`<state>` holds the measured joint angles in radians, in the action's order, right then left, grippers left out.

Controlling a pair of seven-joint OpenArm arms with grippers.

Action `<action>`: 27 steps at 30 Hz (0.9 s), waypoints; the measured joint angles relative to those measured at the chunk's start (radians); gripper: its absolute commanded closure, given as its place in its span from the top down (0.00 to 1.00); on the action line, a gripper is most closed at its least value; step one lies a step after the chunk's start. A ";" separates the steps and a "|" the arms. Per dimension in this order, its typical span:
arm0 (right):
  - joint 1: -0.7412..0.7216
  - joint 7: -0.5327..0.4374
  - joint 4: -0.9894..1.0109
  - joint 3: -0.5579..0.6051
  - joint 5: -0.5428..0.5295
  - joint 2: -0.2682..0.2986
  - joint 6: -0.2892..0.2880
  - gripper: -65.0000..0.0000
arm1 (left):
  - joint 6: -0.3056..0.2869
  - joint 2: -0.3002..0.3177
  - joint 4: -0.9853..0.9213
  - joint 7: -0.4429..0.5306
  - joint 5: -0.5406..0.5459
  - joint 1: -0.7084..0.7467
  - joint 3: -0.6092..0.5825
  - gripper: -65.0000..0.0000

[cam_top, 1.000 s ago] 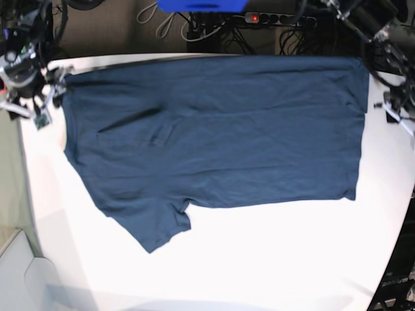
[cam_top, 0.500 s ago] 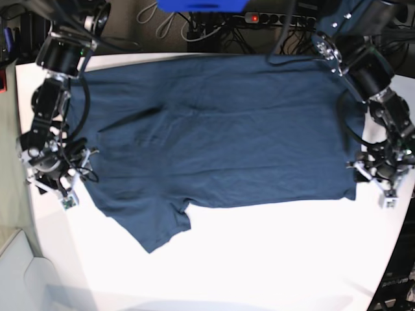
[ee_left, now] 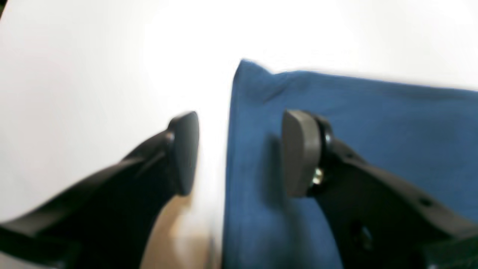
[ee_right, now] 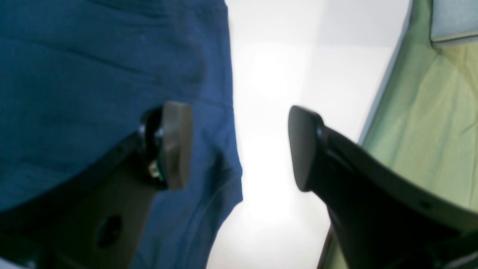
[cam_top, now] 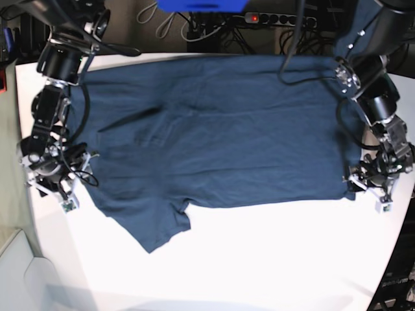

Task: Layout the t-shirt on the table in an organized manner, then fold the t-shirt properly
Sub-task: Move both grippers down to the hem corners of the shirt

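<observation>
White worktop [cam_top: 259, 259] w/ navy t-shirt [cam_top: 220, 136] spread flat; left gripper [ee_left: 239, 149] & right gripper [ee_right: 239, 149] jaws apart, each straddling a shirt edge.

Both arms reach down along opposite ends of the t-shirt [cam_top: 220, 129]. The left gripper [ee_left: 239, 153] has its jaws spread wide, one pad over the cloth, one just off its edge. The right gripper [ee_right: 239, 149] is likewise spread, straddling the shirt's opposite edge.
</observation>
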<state>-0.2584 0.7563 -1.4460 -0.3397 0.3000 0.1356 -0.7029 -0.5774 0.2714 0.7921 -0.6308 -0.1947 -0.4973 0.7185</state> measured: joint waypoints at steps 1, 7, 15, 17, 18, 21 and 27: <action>0.002 0.000 0.000 0.000 0.000 0.002 0.000 0.62 | 0.000 -0.002 -0.024 0.011 0.002 -0.007 -0.006 0.53; 0.005 -0.001 0.000 0.000 -0.001 0.010 0.000 0.62 | 0.021 -0.002 -0.125 0.101 0.016 -0.027 -0.053 0.53; 0.004 -0.001 0.000 -0.004 0.000 0.016 0.000 0.62 | 0.133 0.022 -0.175 0.168 0.023 -0.027 -0.053 0.53; 0.005 0.000 0.000 -0.004 0.000 0.016 0.000 0.62 | 0.133 0.022 -0.165 0.155 0.023 -0.026 -0.053 0.53; 0.005 0.000 0.000 -0.004 0.000 0.016 0.000 0.62 | 0.132 0.021 -0.150 0.130 0.022 -0.026 -0.053 0.53; 0.005 0.000 0.000 -0.004 0.000 0.016 0.000 0.62 | 0.133 0.021 -0.122 0.123 0.020 -0.030 -0.053 0.53; 0.007 0.000 0.000 -0.004 0.000 0.013 0.000 0.62 | 0.137 0.021 -0.122 0.122 0.018 -0.029 -0.053 0.53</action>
<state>-0.2516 0.7559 -1.4460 -0.3435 0.2996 0.1486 -0.7025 -0.4404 0.2924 0.6704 -0.5083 -0.1764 -0.5266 0.6659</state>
